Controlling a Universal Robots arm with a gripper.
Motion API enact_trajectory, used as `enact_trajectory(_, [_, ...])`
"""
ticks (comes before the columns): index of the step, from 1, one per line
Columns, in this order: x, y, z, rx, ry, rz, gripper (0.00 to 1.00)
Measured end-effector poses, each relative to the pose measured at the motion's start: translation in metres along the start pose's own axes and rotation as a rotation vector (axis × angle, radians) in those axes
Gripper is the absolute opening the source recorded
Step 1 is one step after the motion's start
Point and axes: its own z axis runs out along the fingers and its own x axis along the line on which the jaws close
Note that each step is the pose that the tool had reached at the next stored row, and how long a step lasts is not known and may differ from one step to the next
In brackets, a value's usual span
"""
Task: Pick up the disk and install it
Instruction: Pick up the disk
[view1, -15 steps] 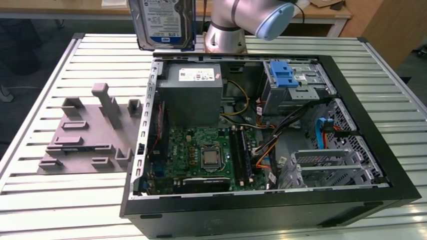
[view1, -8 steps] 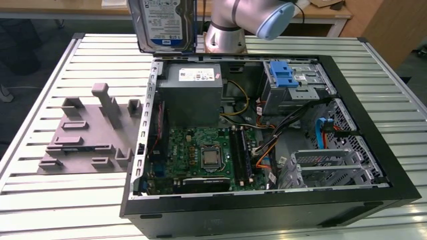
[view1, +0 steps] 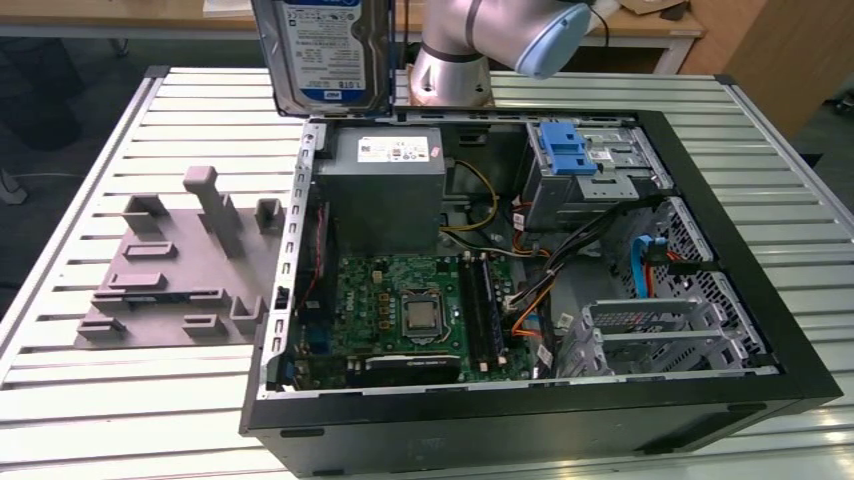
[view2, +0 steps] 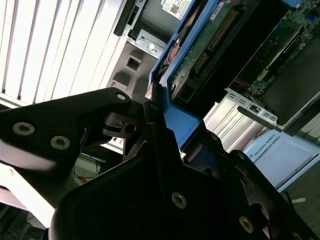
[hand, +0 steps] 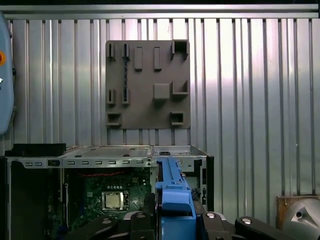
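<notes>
exterior view showed the disk (view1: 326, 50) held upright in the air above the far corner of the open computer case (view1: 747, 385), on the exterior view's left, its white-and-blue label facing the camera. it hung clear of the case, just beside the robot arm (view1: 461, 55). in the second wrist view the end effector (view2: 177, 127) was clenched on the disk's blue caddy (view2: 184, 120), with one black finger (view2: 154, 120) pressed against the caddy's edge. inside the case lay the grey power-supply box (view1: 387, 185), the motherboard (view1: 407, 310) and the blue-latched drive cage (view1: 577, 150). a grey fixture plate (view1: 167, 270) rested on the slatted table (view1: 80, 400) beside the case, on the exterior view's left.
</notes>
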Motion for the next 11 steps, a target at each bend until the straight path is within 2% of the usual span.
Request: enact_trajectory(11, [0.0009,-0.0023,-0.0001,-0.0001,0.0002,0.0,0.36])
